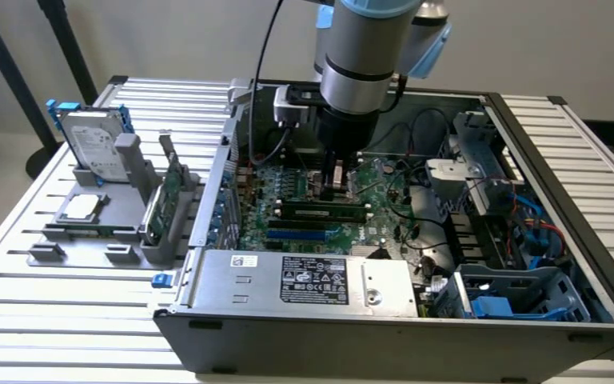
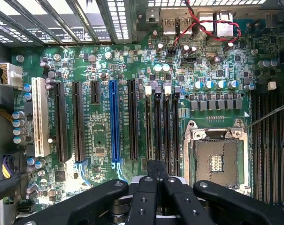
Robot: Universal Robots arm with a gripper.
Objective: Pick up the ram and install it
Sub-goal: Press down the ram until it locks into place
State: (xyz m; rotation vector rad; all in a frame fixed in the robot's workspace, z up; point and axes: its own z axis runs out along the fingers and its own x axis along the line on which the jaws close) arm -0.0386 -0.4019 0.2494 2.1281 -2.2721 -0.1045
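So I'm standing by the table (image 1: 61,320) and the PC case (image 1: 392,336) is lying open on its side with the arm (image 1: 366,56) reaching straight down into it. The gripper (image 1: 337,190) is low over the motherboard (image 1: 285,180), roughly mid-board. In the wrist view its black fingers (image 2: 149,187) are pressed right together and I can't see anything pinched between them, so it's closed on nothing as far as I can tell.

The ram (image 1: 318,214) isn't in the gripper. It's lying along one of the black slots on the board, just beside the fingertips on the side toward the power supply (image 1: 307,280). Can't tell whether the fingers are touching it, or whether it's clicked all the way in.

From the wrist camera you look down on the board: a blue slot (image 2: 114,122) among black ones, a white slot (image 2: 40,117), and the open CPU socket (image 2: 217,161).

Off to the exterior view's left there's a grey rack (image 1: 83,248) on the table holding a hard drive (image 1: 93,140) standing up and a bigger green card (image 1: 156,212) on edge, well apart from the gripper.
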